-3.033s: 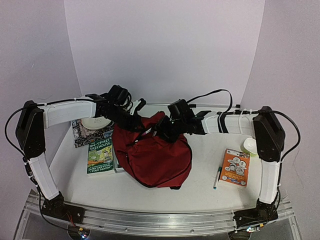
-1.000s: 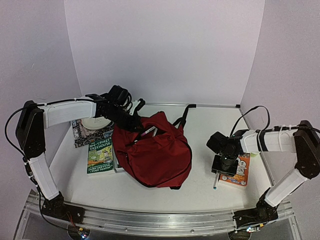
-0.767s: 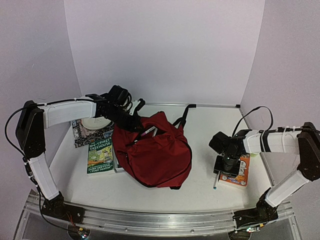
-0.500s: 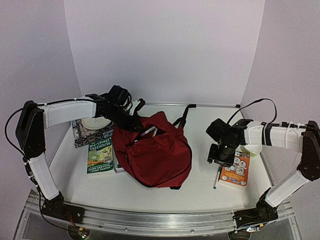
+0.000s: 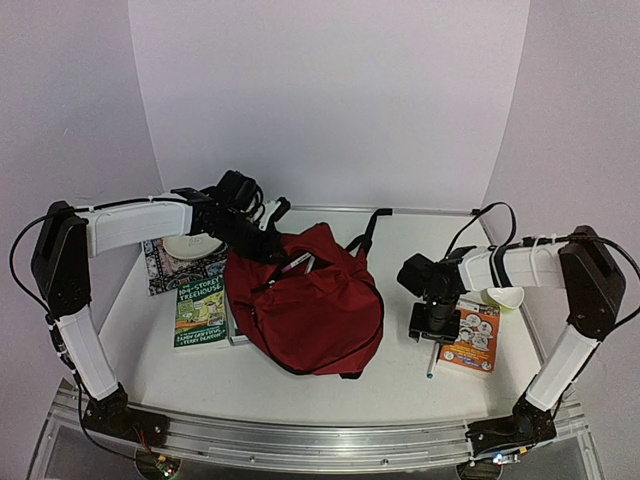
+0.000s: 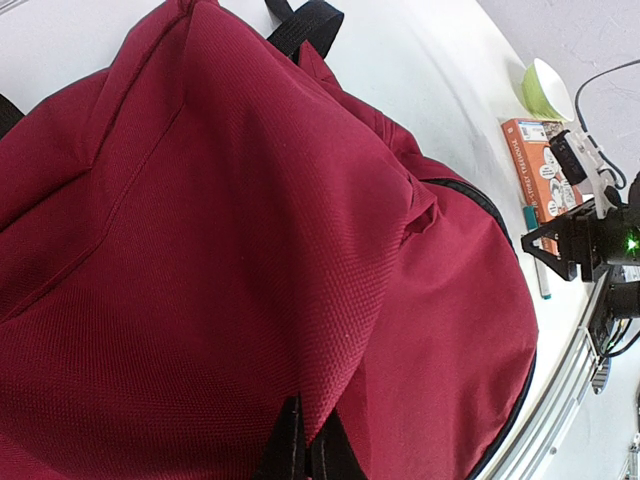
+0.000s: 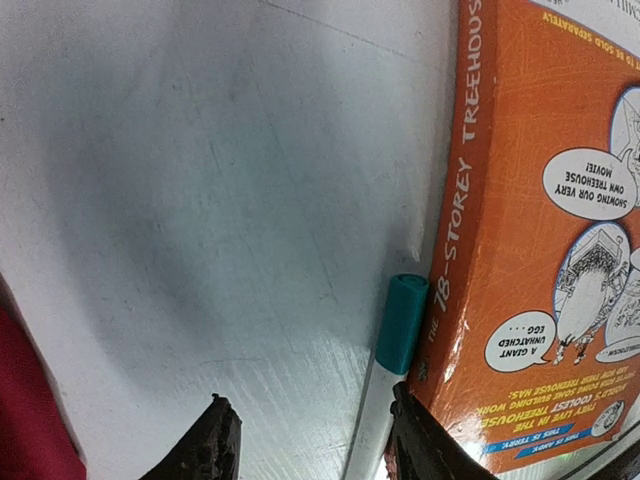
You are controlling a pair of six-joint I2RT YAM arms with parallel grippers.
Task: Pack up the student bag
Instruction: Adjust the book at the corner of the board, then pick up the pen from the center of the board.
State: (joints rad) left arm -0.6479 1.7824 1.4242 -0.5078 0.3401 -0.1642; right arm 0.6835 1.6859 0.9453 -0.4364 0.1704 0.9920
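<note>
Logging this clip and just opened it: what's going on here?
The left gripper is shut on a fold of the red backpack, which lies on the table. The right gripper is open, low over a teal-capped pen lying beside an orange book, with the pen between its fingers. The pen has not been picked up yet.

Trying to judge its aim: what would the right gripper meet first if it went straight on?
Probably the pen. The right gripper points down at the table with its fingers open, and the pen lies between them, near one finger and against the book. Depth is unclear, so that finger might touch the book's edge too.
</note>
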